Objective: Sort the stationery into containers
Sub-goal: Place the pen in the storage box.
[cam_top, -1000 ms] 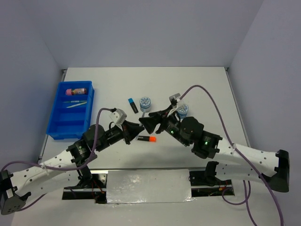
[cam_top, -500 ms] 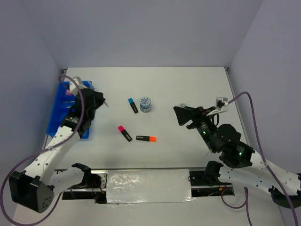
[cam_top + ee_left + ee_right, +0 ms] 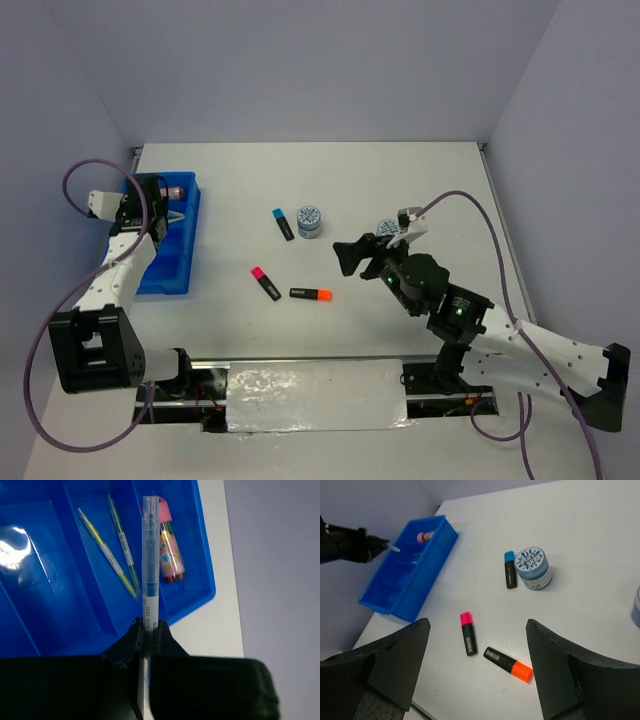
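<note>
The left gripper [image 3: 148, 630] pinches a clear pen [image 3: 150, 555] above the blue tray [image 3: 30, 540]. The tray holds a pink tube [image 3: 169, 550] and, in the neighbouring compartment, 2 thin pens [image 3: 107, 555]. Well right of the tray, the right gripper [image 3: 350, 257] hangs with jaws spread above 3 highlighters [image 3: 467, 633].

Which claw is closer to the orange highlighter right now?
Right. The right claw hovers open just right of the orange highlighter; the left claw is far away over the blue tray, gripping a pen.

Blue tray [image 3: 165, 268] at the left edge of the table [image 3: 420, 180] — pink-capped highlighter [image 3: 266, 283], orange-capped highlighter [image 3: 311, 294] and round jar [image 3: 310, 220] lie mid-table
</note>
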Robot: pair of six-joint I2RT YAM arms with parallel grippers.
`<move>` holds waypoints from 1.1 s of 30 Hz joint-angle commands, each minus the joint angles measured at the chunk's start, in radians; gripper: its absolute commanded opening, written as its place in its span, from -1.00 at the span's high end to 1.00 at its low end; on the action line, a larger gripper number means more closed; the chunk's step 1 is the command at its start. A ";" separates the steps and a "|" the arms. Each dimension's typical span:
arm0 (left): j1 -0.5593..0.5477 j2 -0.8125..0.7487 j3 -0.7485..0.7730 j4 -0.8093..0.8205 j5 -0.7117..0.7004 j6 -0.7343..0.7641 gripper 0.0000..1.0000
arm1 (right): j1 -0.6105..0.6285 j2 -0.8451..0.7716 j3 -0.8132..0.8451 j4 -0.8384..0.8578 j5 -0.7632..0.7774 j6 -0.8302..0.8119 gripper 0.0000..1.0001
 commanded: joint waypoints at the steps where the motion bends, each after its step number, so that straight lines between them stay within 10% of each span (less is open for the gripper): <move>1: 0.045 0.039 0.010 0.104 -0.034 -0.055 1.00 | -0.028 0.037 -0.033 0.107 -0.113 0.010 -0.71; 27: 0.099 0.343 0.007 0.294 -0.043 -0.163 0.82 | -0.175 0.141 -0.054 0.159 -0.395 0.005 -0.72; 33: 0.102 0.357 -0.013 0.328 -0.044 -0.157 0.45 | -0.175 0.136 -0.058 0.167 -0.395 0.005 -0.72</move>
